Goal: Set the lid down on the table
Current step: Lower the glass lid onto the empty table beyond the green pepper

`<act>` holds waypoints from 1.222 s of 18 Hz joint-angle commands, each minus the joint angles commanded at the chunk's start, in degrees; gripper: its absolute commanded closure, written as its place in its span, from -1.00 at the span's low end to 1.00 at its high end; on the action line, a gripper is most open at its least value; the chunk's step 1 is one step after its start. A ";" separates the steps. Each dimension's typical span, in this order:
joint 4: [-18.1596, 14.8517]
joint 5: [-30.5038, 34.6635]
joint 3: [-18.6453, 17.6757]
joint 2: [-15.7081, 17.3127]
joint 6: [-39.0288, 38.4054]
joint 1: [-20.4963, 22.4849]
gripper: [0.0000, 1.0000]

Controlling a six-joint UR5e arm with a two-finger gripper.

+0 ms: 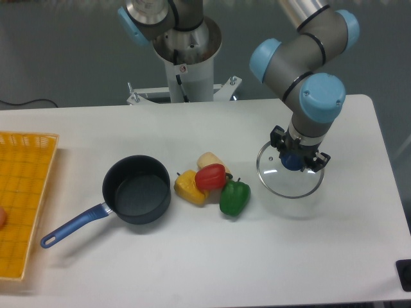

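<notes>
Glass lid [288,181], round, clear, thin silver rim, dark blue centre knob, sits right of frame centre over the white tabletop [192,256]. Its lower rim hangs above the surface, can't tell how far; a faint shadow shows under the lower edge. The lid looks slightly tilted toward the camera.

Hand [294,160] comes straight down onto the knob, black fingers [278,139] on either side of it, closed narrow around the knob (holding the lid by it). The knob is mostly hidden between the fingers, only a bit of blue shows.

Arm above the hand: grey tube links with light blue joint caps, running up to the upper right of frame. A second grey and blue joint and the silver base column [183,48] are at top centre, bolted on a mount at the tabletop's far edge.

Left of the lid, near but apart: a cluster of toy vegetables at frame centre. Green pepper [234,197] is closest to the lid, red pepper [210,176] is touching it on its upper left, a yellow piece [189,187] is further left, and a pale cream piece [210,160] is behind.

Further left: dark saucepan [137,190], open, with a blue handle [74,224] pointing lower left. No lid on it.

Far left edge: yellow mesh tray [22,205], partly cut off by the frame.

Black cable [26,102] at upper left, off the tabletop.
</notes>
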 joint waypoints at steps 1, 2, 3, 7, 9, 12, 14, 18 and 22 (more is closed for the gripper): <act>0.96 -0.17 -0.87 0.00 0.00 0.09 0.04; 1.58 -0.18 -1.58 -0.09 0.00 0.18 0.03; 2.20 -0.18 -2.11 -0.35 -0.09 0.18 0.03; 3.17 -0.18 -2.55 -1.49 -0.44 -0.35 0.03; 3.61 -0.09 -2.82 -1.93 -0.44 -0.35 0.03; 4.14 -0.09 -3.26 -2.02 -0.44 -0.44 0.03; 4.31 0.00 -3.61 -2.02 -0.35 -0.44 0.03; 4.40 0.00 -3.87 -2.28 -0.44 -0.53 0.00; 4.40 0.00 -4.05 -2.46 -0.53 -0.61 -0.01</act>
